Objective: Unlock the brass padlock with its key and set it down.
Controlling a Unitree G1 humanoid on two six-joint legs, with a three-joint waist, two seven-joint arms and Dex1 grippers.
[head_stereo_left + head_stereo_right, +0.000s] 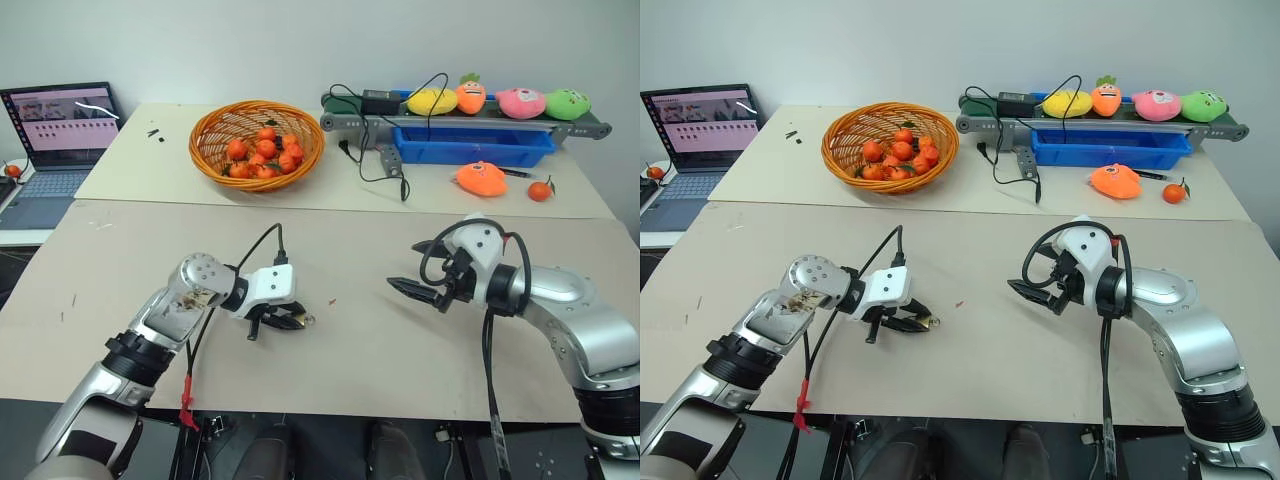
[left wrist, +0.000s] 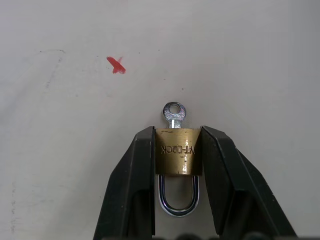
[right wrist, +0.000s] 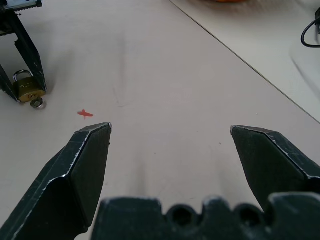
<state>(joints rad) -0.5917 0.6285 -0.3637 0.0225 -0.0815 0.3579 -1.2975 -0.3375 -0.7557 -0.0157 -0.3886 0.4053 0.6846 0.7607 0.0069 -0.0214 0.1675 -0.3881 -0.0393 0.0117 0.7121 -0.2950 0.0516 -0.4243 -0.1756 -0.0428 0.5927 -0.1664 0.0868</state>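
The brass padlock (image 2: 177,155) is small, with a silvery shackle (image 2: 178,202) that looks closed. My left gripper (image 2: 177,132) is shut on the sides of its body, low over the tan table. The key (image 2: 173,114) sits in the keyhole, and its round head sticks out past the fingertips. The right wrist view shows the same padlock (image 3: 27,90) with its key (image 3: 37,102) close to the tabletop. My right gripper (image 1: 410,268) stands open and empty, apart from the lock and pointing toward it. Its jaws are spread wide in its own view (image 3: 171,129).
A small red mark (image 1: 332,301) lies on the table between the grippers. On the far table are a wicker basket (image 1: 210,160) of oranges, a blue tray (image 1: 470,145), a conveyor (image 1: 470,118) carrying plush toys, an orange plush (image 1: 482,178) and black cables (image 1: 375,165), with a laptop off to the left of the table.
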